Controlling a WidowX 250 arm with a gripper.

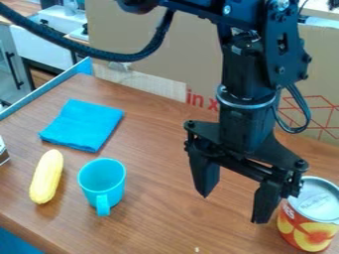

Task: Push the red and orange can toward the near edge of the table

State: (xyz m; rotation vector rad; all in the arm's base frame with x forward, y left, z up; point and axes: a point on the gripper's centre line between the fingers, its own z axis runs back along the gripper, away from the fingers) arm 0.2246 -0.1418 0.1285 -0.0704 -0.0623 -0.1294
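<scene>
Nearest me, a can (pixel 308 229) with fruit on its label stands upright, its top closed, just beside the claw (pixel 233 209), which is spread wide. Farther along the worktop (pixel 162 208), a blue cup (pixel 103 181) stands mouth up by the corn (pixel 47 176), a folded cloth (pixel 82 125) behind.

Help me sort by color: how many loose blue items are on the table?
2: the cloth at the view's left, and the mug nearer the camera. The arm may hide more.
</scene>
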